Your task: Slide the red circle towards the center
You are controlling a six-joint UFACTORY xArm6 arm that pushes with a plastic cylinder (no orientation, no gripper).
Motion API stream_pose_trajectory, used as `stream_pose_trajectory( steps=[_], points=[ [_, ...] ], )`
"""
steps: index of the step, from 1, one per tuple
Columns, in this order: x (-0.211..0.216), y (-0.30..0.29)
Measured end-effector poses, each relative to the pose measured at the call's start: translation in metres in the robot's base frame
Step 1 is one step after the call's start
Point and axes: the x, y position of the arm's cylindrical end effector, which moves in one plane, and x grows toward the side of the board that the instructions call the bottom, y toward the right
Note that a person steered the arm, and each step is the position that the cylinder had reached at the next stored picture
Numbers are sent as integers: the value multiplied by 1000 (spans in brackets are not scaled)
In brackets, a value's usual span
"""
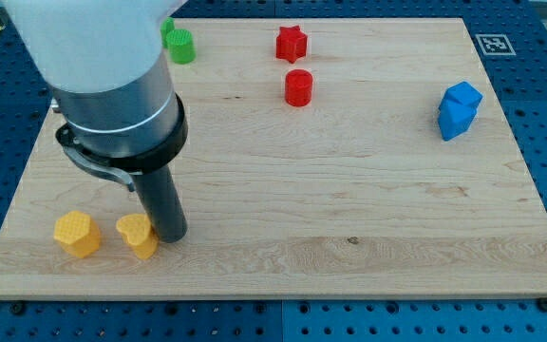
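Note:
The red circle (298,86) stands on the wooden board (349,209) near the view's top, a little right of the board's middle line. A red star (292,42) sits just above it. My tip (170,235) is at the lower left of the board, far from the red circle, touching or almost touching the right side of a yellow heart-shaped block (138,234). The arm's grey body hides the board's upper left corner.
A yellow hexagon (75,234) lies left of the yellow heart. A green block (179,45) sits at the top left, partly behind the arm. Two blue blocks (459,109) touch each other at the right. A fiducial marker (493,44) is at the top right corner.

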Motion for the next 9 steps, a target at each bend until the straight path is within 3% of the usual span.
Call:
stream_pose_trajectory(
  steps=[3,7,8,9],
  points=[
    [-4,-13],
    [-227,66],
    [-257,80],
    [-259,97]
  ],
)
